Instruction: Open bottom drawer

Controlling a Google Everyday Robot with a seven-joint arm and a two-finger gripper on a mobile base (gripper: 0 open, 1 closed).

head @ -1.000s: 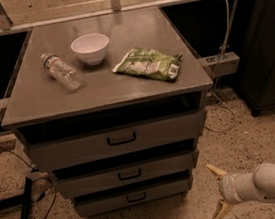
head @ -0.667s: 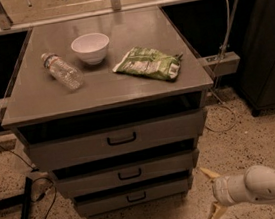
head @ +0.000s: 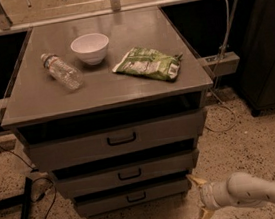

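The bottom drawer [head: 131, 197] is the slimmest of three grey drawers, low on the cabinet, with a small black bar handle [head: 136, 197] at its centre. It looks shut. Above it are the mid-sized drawer [head: 128, 174] and the widest top drawer [head: 119, 140]. My gripper [head: 199, 198], on a white arm coming in from the lower right, is open with two yellowish fingers spread one above the other. It hovers just right of the bottom drawer's right end, close to the floor, holding nothing.
On the cabinet top [head: 138, 78] lie a clear plastic bottle [head: 62, 71], a white bowl [head: 90, 48] and a green snack bag [head: 148, 63]. A black bar and cables [head: 25, 212] lie on the floor at left. A dark cabinet [head: 264, 39] stands at right.
My gripper has moved left along the floor toward the cabinet's lower right corner. The drawers and the things on top have not moved.
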